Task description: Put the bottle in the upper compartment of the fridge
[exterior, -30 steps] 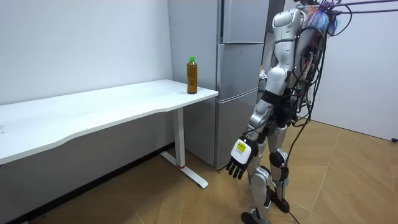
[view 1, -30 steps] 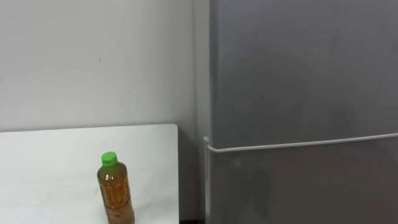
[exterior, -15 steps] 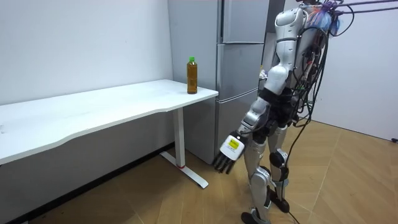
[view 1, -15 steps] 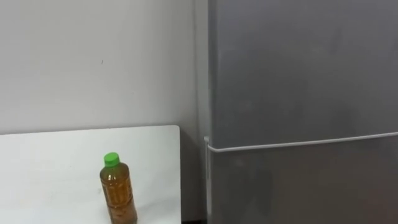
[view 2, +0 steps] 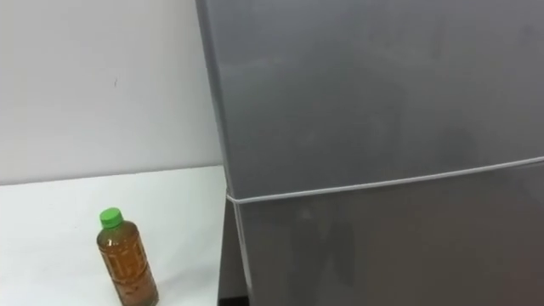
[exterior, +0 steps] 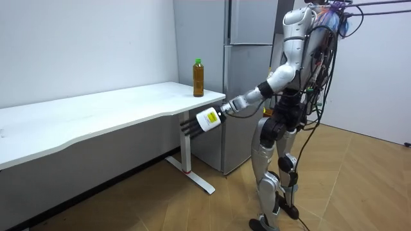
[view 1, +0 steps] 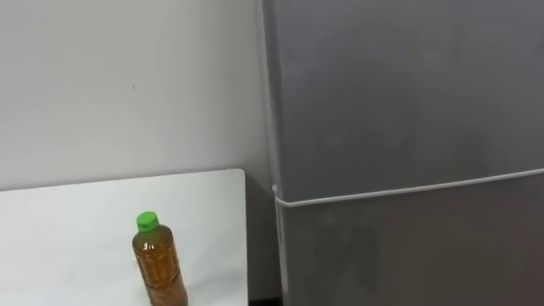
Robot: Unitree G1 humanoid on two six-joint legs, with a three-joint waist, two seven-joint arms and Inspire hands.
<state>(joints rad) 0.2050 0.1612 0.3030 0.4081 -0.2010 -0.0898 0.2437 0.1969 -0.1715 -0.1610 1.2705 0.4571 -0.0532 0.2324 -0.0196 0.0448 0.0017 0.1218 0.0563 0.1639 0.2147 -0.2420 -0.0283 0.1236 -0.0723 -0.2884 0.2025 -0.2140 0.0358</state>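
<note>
Room view: left hand (exterior: 207,120), fingers (exterior: 188,128) seemingly straight

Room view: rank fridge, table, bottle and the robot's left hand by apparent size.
Largest: fridge and white table, similar, both cropped, unranked.
Smallest: left hand and bottle, about alike; hand nearer the camera.

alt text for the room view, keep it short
A humanoid robot stands by a tall grey fridge, doors shut, its left hand held out with straight fingers toward the end of a white table. A green-capped bottle of amber drink stands upright on that table corner, next to the fridge, untouched.
</note>
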